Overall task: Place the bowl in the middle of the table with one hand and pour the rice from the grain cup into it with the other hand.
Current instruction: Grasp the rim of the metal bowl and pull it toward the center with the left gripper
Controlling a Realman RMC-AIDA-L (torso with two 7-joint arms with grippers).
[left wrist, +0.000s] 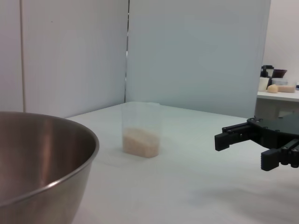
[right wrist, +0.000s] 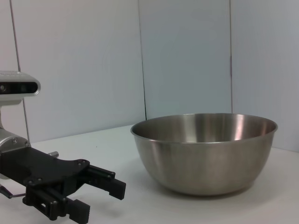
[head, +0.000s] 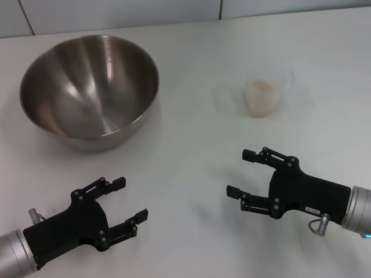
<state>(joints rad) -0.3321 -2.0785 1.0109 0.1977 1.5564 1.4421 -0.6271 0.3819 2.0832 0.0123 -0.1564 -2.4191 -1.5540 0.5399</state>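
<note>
Just one bowl (head: 90,90), one grain cup (head: 264,97), two grippers.

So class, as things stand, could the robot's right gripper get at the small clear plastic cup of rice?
Probably yes: the right gripper is open, and only bare white table lies between it and the small clear plastic cup.

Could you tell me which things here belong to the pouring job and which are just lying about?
Job: bowl, grain cup holding rice, table, left gripper, right gripper, both open.
Lying about: background shelf with containers.
</note>
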